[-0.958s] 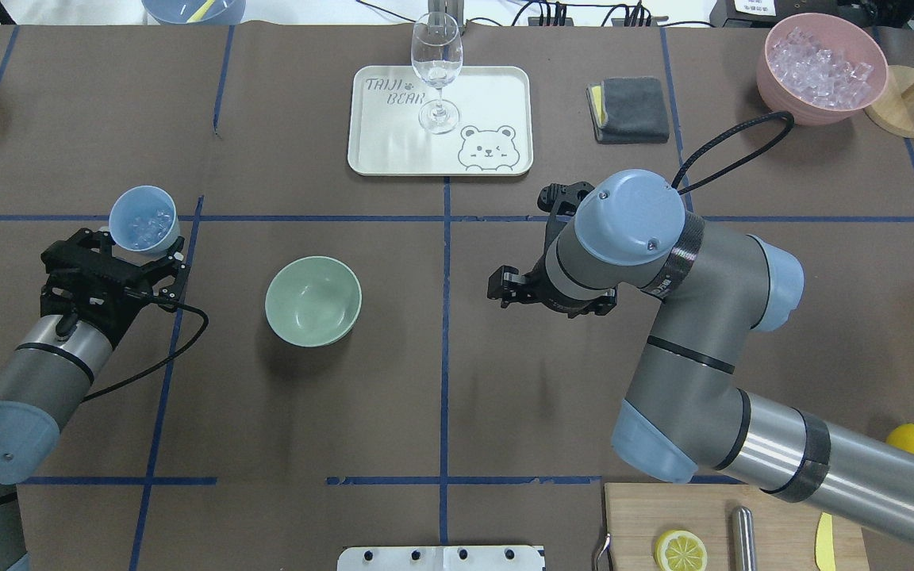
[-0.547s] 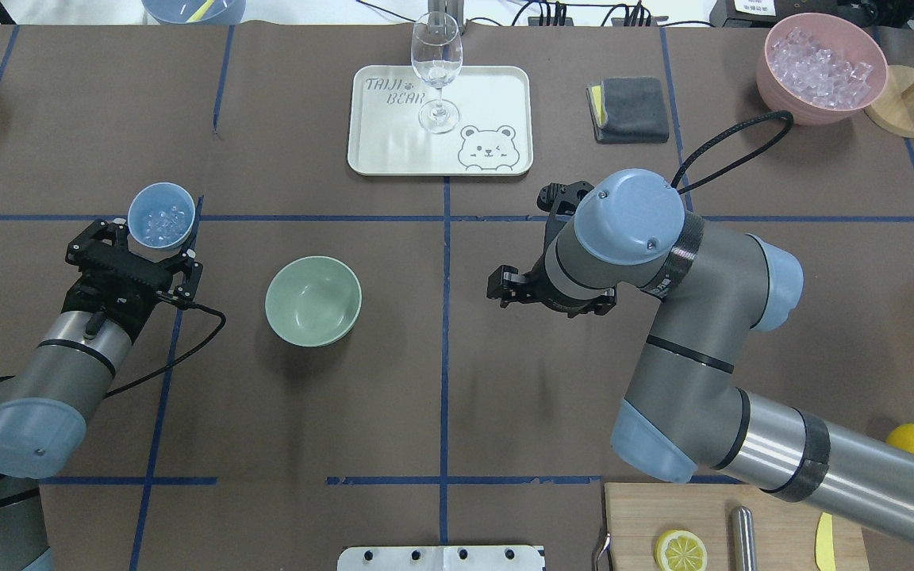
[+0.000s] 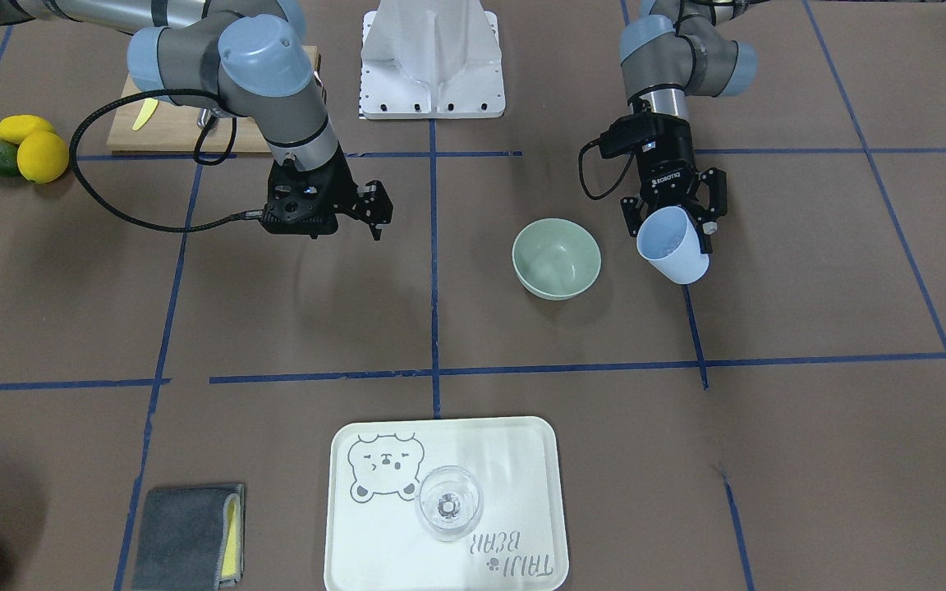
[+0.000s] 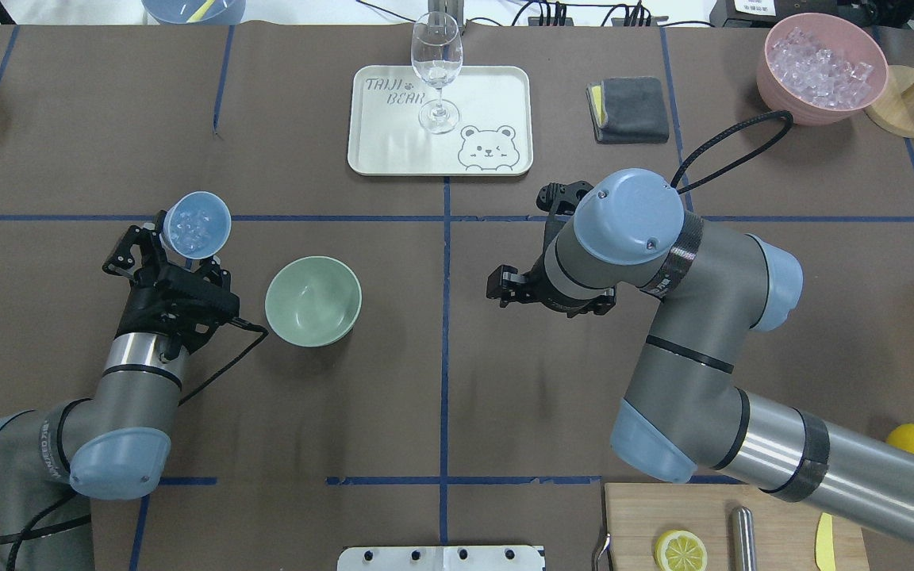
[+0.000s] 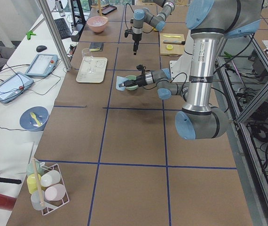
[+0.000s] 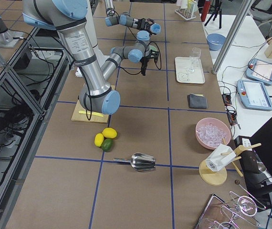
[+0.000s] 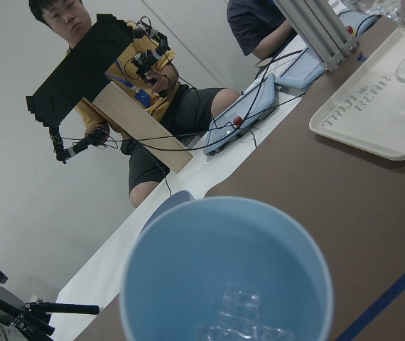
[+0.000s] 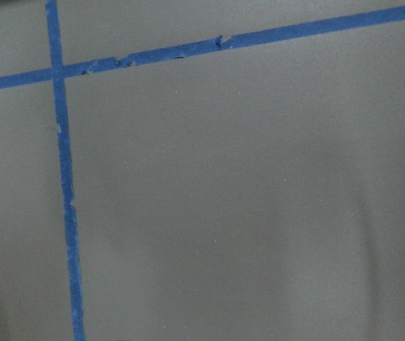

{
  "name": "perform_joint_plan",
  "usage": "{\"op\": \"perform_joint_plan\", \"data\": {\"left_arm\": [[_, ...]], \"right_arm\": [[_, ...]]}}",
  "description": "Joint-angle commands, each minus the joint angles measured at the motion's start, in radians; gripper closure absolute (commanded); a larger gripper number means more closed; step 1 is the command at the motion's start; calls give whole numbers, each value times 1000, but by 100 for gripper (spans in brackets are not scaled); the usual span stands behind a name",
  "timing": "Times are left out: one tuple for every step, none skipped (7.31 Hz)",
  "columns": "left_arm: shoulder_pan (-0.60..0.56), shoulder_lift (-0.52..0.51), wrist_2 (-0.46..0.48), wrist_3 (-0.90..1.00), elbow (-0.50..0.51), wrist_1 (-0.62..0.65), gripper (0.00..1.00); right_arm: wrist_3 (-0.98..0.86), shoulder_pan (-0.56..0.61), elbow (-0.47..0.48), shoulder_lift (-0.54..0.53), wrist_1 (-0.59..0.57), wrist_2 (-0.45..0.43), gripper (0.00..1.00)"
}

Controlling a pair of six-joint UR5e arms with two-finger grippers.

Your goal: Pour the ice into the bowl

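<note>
Beside the bowl [image 4: 313,300], the left gripper [image 3: 673,223] (clamped on the blue cup [image 3: 675,259] of ice [image 4: 192,225]) has moved closer.
Right gripper [image 3: 329,222] looks spread apart; the tray [image 4: 497,87] reads "TAIJI BEAR".

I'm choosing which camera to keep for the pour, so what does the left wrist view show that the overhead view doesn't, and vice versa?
Only the left wrist view: a seated person in a yellow shirt beyond the table's edge.
Only the overhead view: the green bowl, empty, and the pink bowl full of ice cubes.
Both: the blue cup with its ice, the tray and the wine glass.
</note>
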Motion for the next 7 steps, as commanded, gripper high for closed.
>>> {"op": "perform_joint_plan", "data": {"left_arm": [[35,-39,103,106,10,97,100],[39,-44,129,220,12,109,100],[39,-47,175,322,34,109,100],[39,-55,205,408,51,109,100],[39,-59,208,442,59,109,100],[40,-62,238,512,71,110,100],[40,-63,246,581,71,110,100]], "right_arm": [[2,0,0,0,0,0,0],[2,0,-2,0,0,0,0],[2,0,-2,0,0,0,0],[6,0,1,3,1,0,0],[9,0,8,3,1,0,0],[11,2,8,6,1,2,0],[12,2,15,9,0,2,0]]}}
